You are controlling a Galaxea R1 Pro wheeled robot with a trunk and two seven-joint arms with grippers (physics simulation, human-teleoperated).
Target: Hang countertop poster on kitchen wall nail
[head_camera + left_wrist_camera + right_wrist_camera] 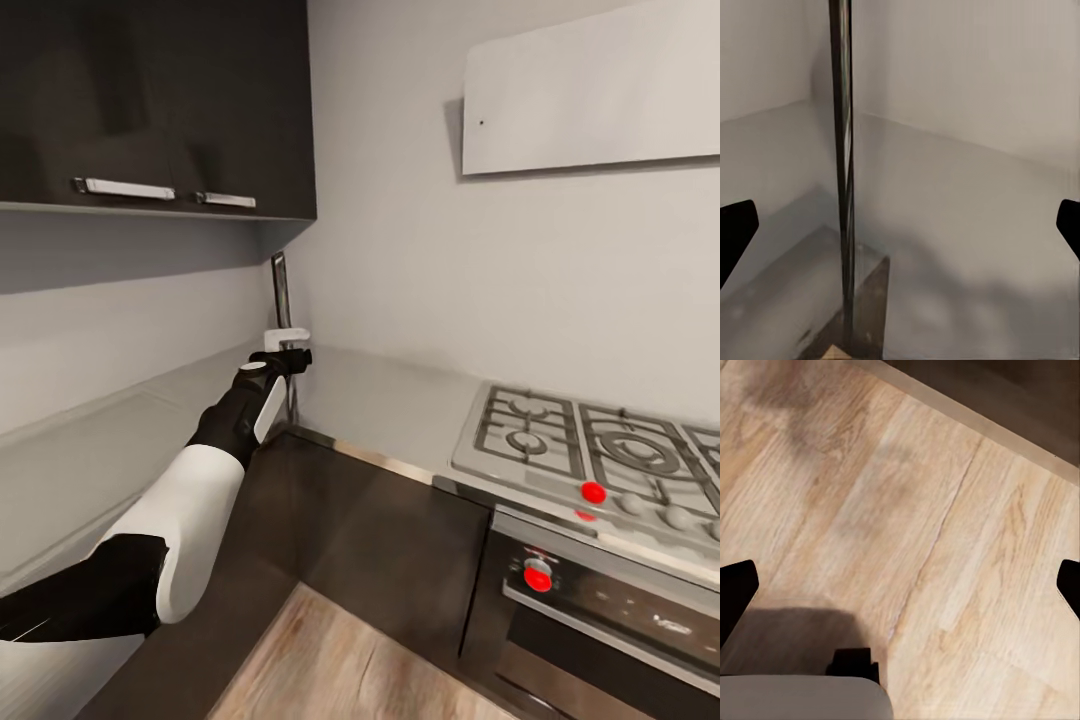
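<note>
The poster [282, 290] stands upright in the countertop's [390, 400] inner corner, turned edge-on so it reads as a thin dark strip. My left gripper [288, 347] reaches to its lower part at the end of the outstretched arm. In the left wrist view the poster's edge [842, 150] runs as a dark line between the fingers, nearer one side, and the left gripper [900, 225] is open wide with both black fingertips [735, 232] far from it. My right gripper [900, 585] is open over pale wood floor [907, 487]. A tiny dark speck [481, 123] sits on the white hood.
Glossy dark upper cabinets [150, 100] hang just above and left of the poster. A gas hob [590, 445] with red knobs and an oven front [600, 600] lie to the right. The white hood [600, 90] projects from the grey wall.
</note>
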